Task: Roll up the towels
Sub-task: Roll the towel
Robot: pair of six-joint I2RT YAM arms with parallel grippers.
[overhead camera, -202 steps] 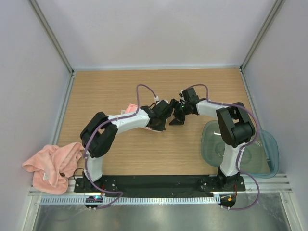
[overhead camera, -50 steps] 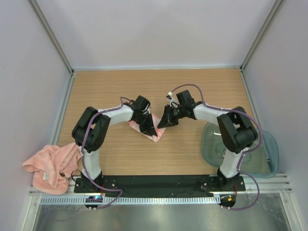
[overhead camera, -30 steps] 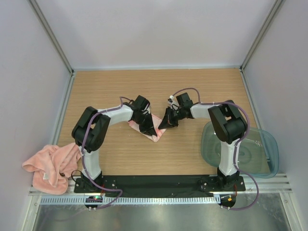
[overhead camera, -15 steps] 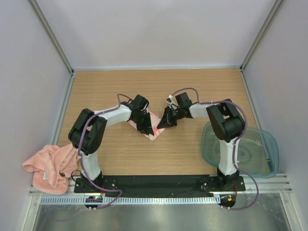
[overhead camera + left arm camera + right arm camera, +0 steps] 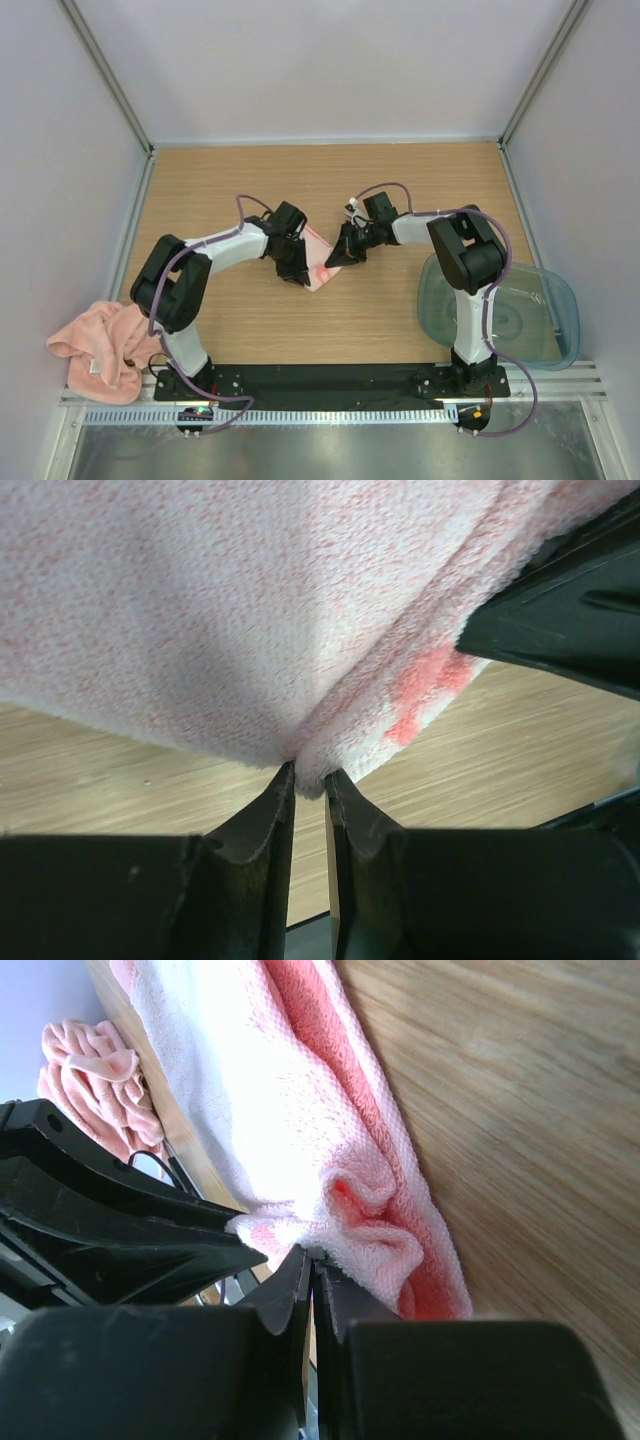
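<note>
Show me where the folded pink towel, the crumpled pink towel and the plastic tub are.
folded pink towel [image 5: 318,265], top view, exposed cloth.
crumpled pink towel [image 5: 95,345], top view, its middle.
plastic tub [image 5: 540,315], top view, bare floor.

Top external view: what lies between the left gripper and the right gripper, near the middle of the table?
The folded pink towel lies between the left gripper and the right gripper. The top external view shows this, and both wrist views show the tips pinching its cloth.
</note>
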